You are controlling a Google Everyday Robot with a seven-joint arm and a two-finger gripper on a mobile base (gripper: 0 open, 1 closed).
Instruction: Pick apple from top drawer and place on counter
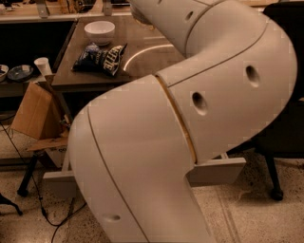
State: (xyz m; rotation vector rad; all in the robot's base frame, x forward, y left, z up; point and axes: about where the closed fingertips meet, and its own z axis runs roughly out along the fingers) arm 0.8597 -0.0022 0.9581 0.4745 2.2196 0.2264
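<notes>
Cream-white arm (142, 142), tool out of sight; grey-brown counter (126, 28) with white arc (142, 51); white bowl (99, 32); dark blue chip bag (100, 59).

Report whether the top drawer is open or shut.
Open: top drawer sticks out below the counter, front panel forward. Gripper not in view.

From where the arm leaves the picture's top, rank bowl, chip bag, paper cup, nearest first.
The gripper is out of view beyond the arm's top end.
1. Bowl, counter's far left.
2. Chip bag, in front of it.
3. Paper cup, left, off the counter.
</notes>
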